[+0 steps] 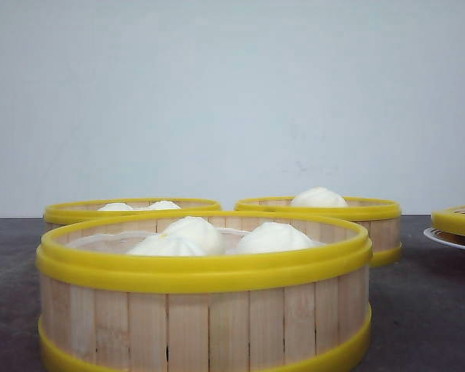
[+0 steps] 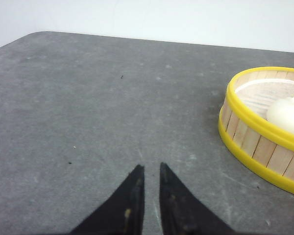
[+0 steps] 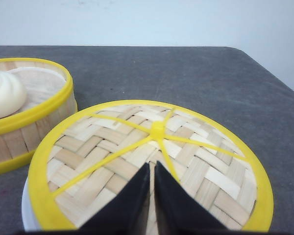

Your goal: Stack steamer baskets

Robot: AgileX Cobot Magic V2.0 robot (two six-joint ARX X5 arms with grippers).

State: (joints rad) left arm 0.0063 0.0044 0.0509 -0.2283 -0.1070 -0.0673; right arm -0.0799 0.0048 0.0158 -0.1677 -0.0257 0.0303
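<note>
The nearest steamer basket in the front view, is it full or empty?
Partly filled, not empty. The nearest steamer basket holds three white buns showing above its yellow rim, and no lid covers it.

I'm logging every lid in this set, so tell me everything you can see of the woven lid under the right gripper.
The woven lid is round and gently domed, its top a checker weave of pale bamboo strips inside a thick glossy yellow rim. Thin yellow spokes run from a small yellow hub at the centre out to the rim. It lies flat on a white plate, whose edge shows beneath it, beside a steamer basket holding a white bun. The right gripper hangs above it, fingers nearly together; contact cannot be told.
</note>
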